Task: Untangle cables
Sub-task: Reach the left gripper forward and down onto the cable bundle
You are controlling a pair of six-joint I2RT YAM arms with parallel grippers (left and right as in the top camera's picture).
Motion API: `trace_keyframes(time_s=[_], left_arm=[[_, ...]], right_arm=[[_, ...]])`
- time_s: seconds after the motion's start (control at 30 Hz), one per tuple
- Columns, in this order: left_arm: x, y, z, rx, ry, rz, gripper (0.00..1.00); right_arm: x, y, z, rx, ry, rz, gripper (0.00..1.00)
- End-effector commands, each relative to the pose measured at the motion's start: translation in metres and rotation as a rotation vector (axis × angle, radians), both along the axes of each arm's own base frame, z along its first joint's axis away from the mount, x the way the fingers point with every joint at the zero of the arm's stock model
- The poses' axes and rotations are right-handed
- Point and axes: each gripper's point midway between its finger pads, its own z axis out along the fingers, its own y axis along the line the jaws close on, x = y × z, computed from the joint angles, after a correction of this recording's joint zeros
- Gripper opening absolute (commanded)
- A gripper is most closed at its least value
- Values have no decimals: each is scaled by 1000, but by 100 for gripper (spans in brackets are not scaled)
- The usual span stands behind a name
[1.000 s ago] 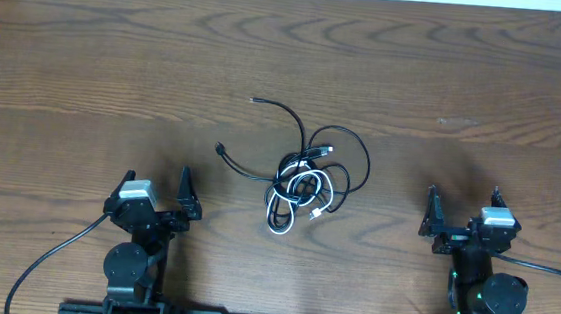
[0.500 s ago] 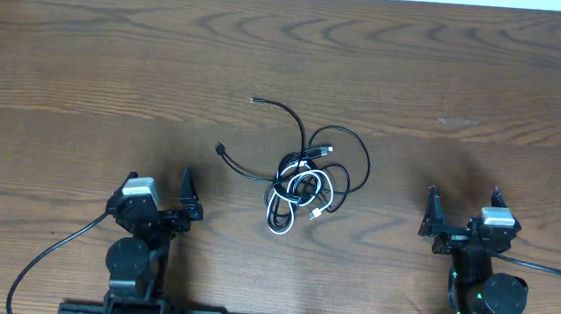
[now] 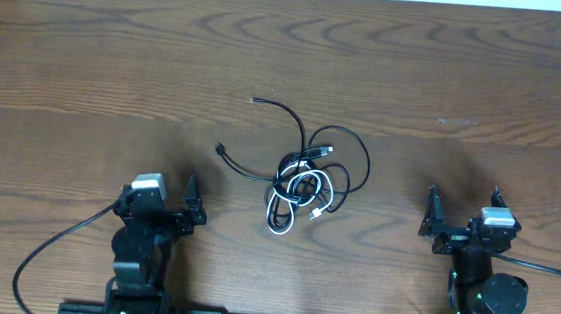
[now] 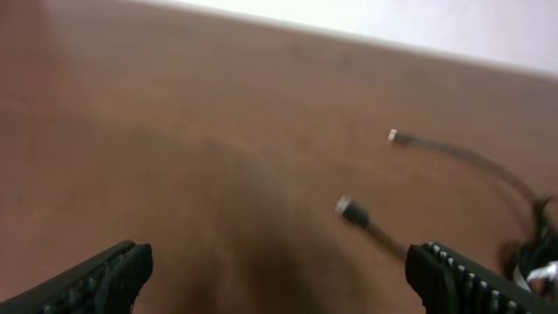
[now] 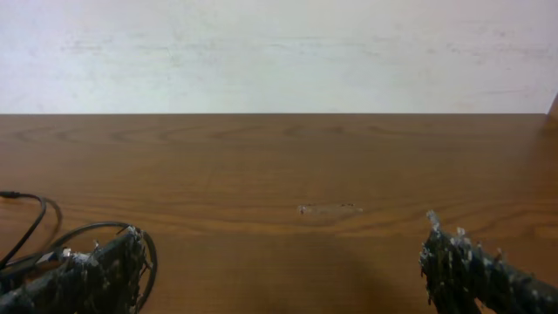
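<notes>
Tabletop (image 3: 468,71): brown wood grain. Cables (image 3: 303,184): one tangled heap at tabletop centre, black with one white, two black plug ends trailing toward the left side. Left tool (image 4: 279,266): jaws spread wide, empty, clear of cables. Right tool (image 3: 463,207): jaws spread wide, empty.

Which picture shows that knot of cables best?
The overhead view: the whole cable tangle lies in plain sight on the table. The left wrist view catches only two blurred plug ends; the right wrist view, only a black loop.
</notes>
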Motion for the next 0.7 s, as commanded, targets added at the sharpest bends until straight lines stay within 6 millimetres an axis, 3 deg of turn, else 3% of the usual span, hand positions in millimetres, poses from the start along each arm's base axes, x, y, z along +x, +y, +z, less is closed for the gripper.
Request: trace_keyframes(time_s=[0.0, 0.23, 0.47, 0.67], left_arm=[[8, 1, 15, 11, 44, -1, 98], [49, -37, 45, -40, 208, -227, 98], [87, -78, 41, -106, 478, -434, 98], [103, -125, 32, -4, 654, -582, 98]], right_arm=[[0, -2, 0, -12, -3, -8, 99], [0, -2, 0, -12, -3, -8, 99], [0, -2, 0, -12, -3, -8, 99], [0, -2, 0, -12, -3, -8, 99]])
